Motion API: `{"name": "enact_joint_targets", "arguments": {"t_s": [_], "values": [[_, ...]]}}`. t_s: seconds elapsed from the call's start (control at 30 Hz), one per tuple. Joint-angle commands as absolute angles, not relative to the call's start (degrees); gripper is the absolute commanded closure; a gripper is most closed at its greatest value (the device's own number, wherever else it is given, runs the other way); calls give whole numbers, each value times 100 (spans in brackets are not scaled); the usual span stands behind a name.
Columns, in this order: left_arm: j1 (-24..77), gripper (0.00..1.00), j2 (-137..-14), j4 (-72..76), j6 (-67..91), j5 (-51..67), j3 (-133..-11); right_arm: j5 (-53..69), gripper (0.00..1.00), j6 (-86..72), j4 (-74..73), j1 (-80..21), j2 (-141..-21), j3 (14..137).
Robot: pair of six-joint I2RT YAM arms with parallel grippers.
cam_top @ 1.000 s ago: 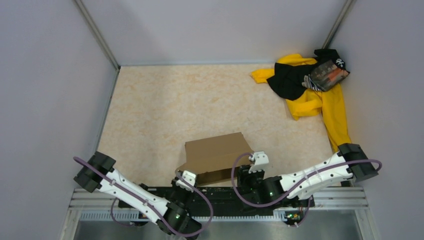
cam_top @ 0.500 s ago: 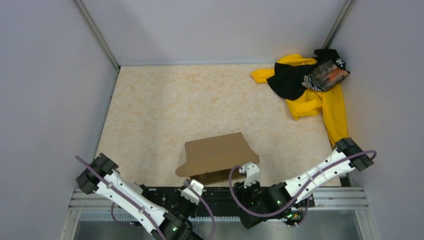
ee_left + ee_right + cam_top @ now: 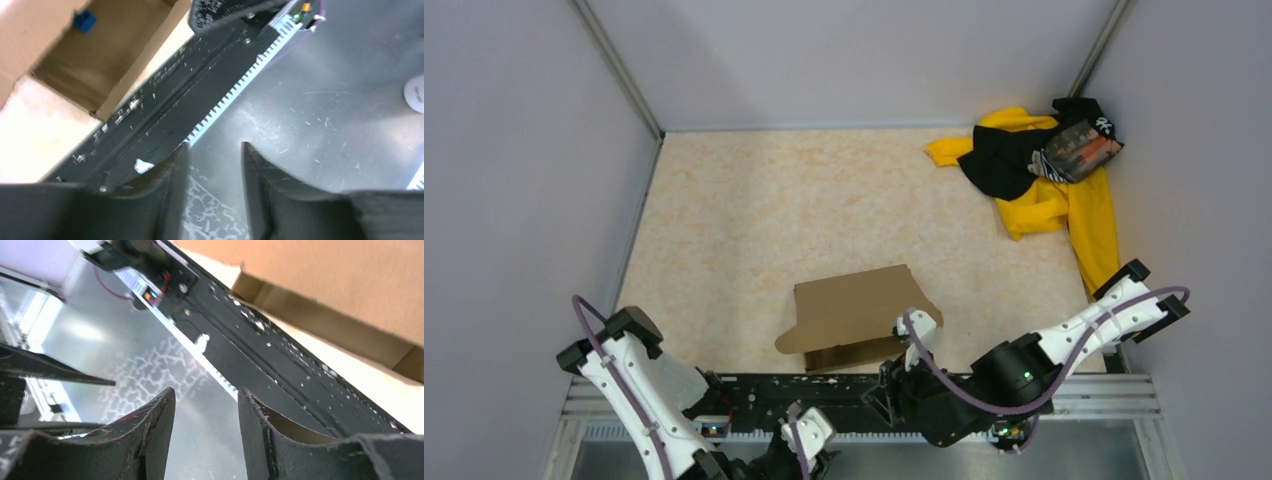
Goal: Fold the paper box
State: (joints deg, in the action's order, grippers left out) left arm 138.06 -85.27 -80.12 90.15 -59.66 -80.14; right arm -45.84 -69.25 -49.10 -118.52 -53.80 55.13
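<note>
The paper box (image 3: 854, 315) is plain brown cardboard, lying near the table's front edge with its lid flap lowered over it. The left wrist view looks into its open near side (image 3: 100, 55), where a small blue block (image 3: 84, 21) lies inside. The right wrist view catches its front corner (image 3: 340, 280). My left gripper (image 3: 802, 445) (image 3: 214, 146) hangs open over the metal plate in front of the rail, well clear of the box. My right gripper (image 3: 886, 392) (image 3: 206, 390) is open too, above the rail just short of the box. Neither holds anything.
A yellow-and-black cloth pile (image 3: 1044, 170) lies in the far right corner. A black rail (image 3: 824, 385) and a grey metal plate (image 3: 320, 110) run along the near edge under both grippers. Grey walls enclose the table (image 3: 754, 220) on three sides.
Both arms have drawn back from the box toward the near edge, the left furthest. The box has stayed where it was.
</note>
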Motion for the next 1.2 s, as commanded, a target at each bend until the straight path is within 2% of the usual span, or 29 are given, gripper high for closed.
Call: {"name": "enact_joint_targets", "arguments": {"t_s": [0.0, 0.03, 0.13, 0.2, 0.27, 0.33, 0.37, 0.4, 0.47, 0.53, 0.63, 0.67, 0.77, 0.9, 0.97, 1.17], "values": [[13952, 36, -7732, -8099, 8550, -6888, -8326, -5414, 53, -6411, -5232, -11909, -5107, 6384], [13954, 29, -7530, -8095, 8404, -7180, -8360, -5637, 54, -6335, -5380, -11907, -5091, 6585], [13863, 25, -6890, -8068, 7991, -7915, -8367, -6441, 61, -5985, -5852, -11867, -5061, 7240], [13471, 30, -6352, -7597, 7331, -8014, -8147, -6606, 67, -5579, -5971, -11533, -4982, 7524], [12793, 40, -5664, -6088, 5756, -7822, -7598, -6238, 72, -4808, -5515, -10791, -4821, 7558], [11952, 46, -4839, -3349, 2923, -7222, -6602, -5484, 74, -4101, -5024, -9774, -4706, 7434], [11564, 47, -4360, -2648, 2526, -6810, -6169, -4969, 74, -3844, -4832, -9184, -4711, 7328], [11116, 48, -4163, -2415, 2499, -6592, -5906, -4418, 74, -3647, -4679, -8433, -4766, 7251], [10665, 47, -4241, -3027, 3065, -6483, -5852, -3423, 71, -3389, -4427, -7481, -4974, 7056], [10210, 40, -4701, -3359, 3160, -5980, -6065, -2713, 68, -3216, -4036, -6852, -5150, 6739], [9187, 33, -5440, -3612, 3014, -5059, -6353, -2211, 64, -3060, -3580, -6402, -5300, 6436], [8704, 31, -5490, -3241, 2756, -4539, -6263, -1996, 64, -3013, -3476, -6236, -5365, 6354], [7151, 31, -5257, -2298, 2331, -2775, -5762, -1521, 63, -2938, -3157, -5862, -5512, 6130], [5502, 30, -5426, -2255, 2391, -1062, -5511, -894, 63, -2877, -2870, -5507, -5633, 5707], [5115, 30, -5567, -2230, 2466, -512, -5374, -729, 63, -2902, -2776, -5476, -5631, 5476], [5235, 40, -5190, -2172, 3037, 132, -4905, -326, 65, -3221, -2637, -5476, -5079, 4622]]}}
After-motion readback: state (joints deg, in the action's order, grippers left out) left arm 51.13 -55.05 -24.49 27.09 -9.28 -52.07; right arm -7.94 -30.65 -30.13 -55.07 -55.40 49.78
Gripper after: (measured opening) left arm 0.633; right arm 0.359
